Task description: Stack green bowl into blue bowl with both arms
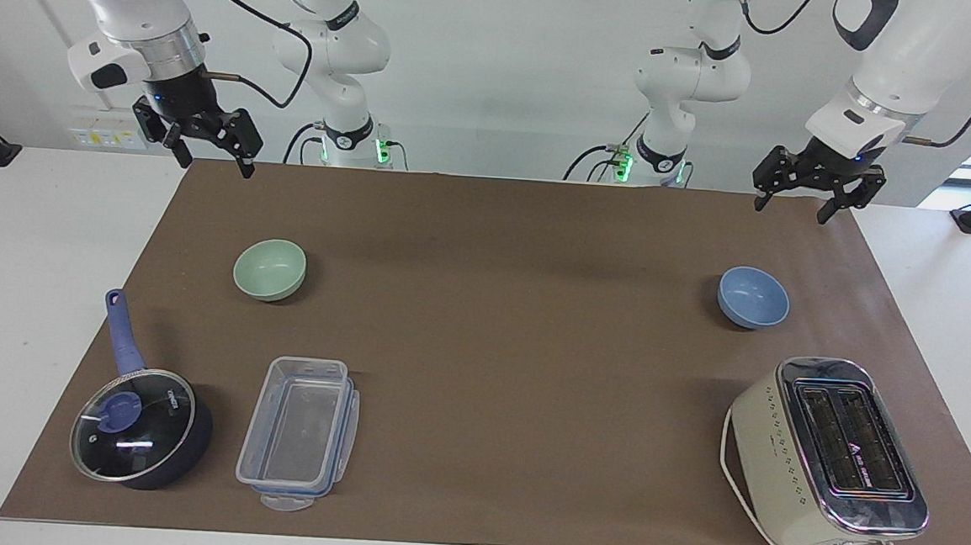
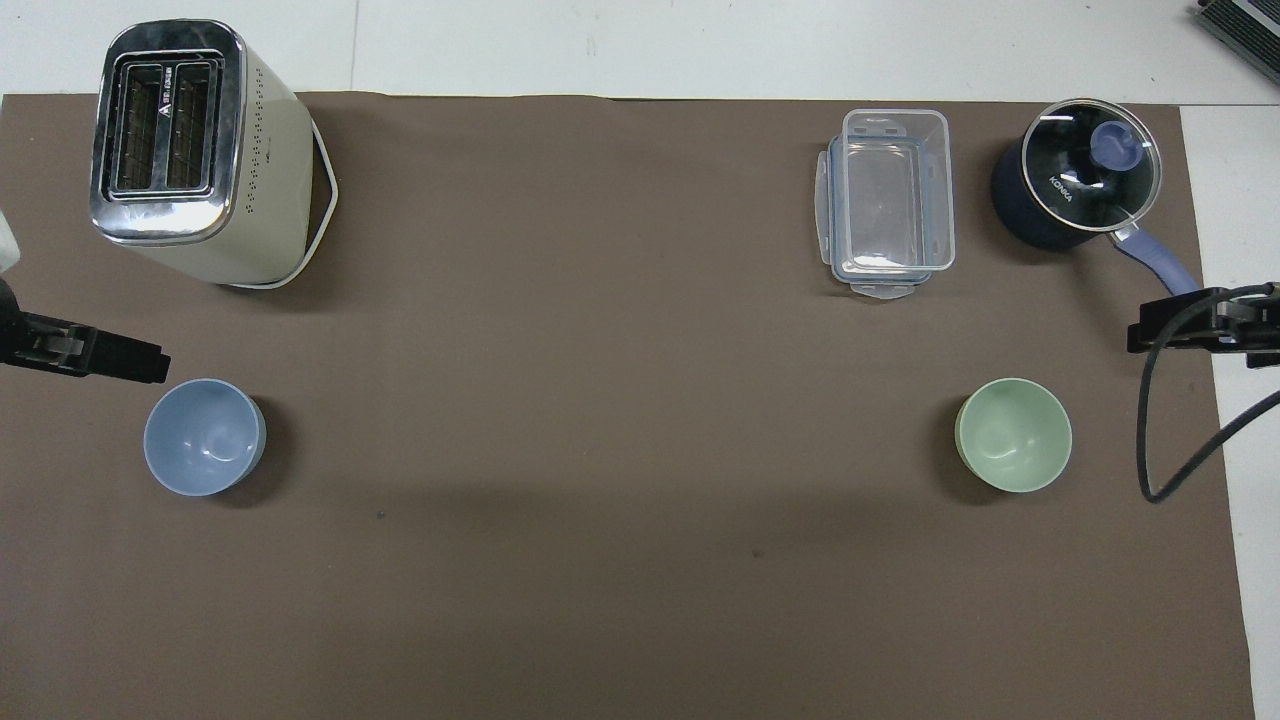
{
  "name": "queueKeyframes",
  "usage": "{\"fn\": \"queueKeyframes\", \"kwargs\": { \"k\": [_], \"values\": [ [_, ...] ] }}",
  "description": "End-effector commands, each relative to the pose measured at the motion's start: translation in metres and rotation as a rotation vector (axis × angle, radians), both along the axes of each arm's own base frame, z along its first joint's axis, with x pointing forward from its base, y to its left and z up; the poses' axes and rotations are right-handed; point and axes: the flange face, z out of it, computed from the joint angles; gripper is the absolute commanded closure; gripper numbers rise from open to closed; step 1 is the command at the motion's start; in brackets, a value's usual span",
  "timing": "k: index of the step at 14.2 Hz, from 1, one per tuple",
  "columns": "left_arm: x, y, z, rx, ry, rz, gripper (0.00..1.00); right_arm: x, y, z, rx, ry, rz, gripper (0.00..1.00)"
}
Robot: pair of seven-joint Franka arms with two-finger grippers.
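The pale green bowl (image 1: 270,269) (image 2: 1013,434) stands upright and empty on the brown mat, toward the right arm's end of the table. The periwinkle-blue bowl (image 1: 753,296) (image 2: 204,436) stands upright and empty toward the left arm's end, level with the green one. My right gripper (image 1: 216,163) hangs open in the air over the mat, clear of the green bowl. My left gripper (image 1: 793,211) hangs open over the mat, clear of the blue bowl. Neither holds anything. In the overhead view only one finger of each shows.
A cream toaster (image 1: 828,454) (image 2: 190,150) stands farther from the robots than the blue bowl. A clear plastic container (image 1: 298,434) (image 2: 888,205) and a dark blue saucepan with glass lid (image 1: 139,428) (image 2: 1075,190) lie farther out than the green bowl.
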Motion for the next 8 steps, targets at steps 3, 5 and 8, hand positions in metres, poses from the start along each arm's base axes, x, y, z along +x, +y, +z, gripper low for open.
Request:
{"fn": "queueKeyframes", "kwargs": {
  "k": [3, 5, 8],
  "values": [
    [-0.0057, 0.0027, 0.0009, 0.015, -0.015, 0.004, 0.00, -0.0043, -0.0023, 0.0019, -0.001, 0.002, 0.005, 0.00],
    [-0.0061, 0.0010, 0.0013, 0.014, -0.014, 0.010, 0.00, -0.0043, -0.0023, 0.0019, -0.001, 0.002, 0.005, 0.00],
    [-0.0059, 0.0017, 0.0015, 0.014, -0.015, 0.013, 0.00, -0.0043, -0.0023, 0.0019, -0.001, 0.002, 0.006, 0.00]
  ]
}}
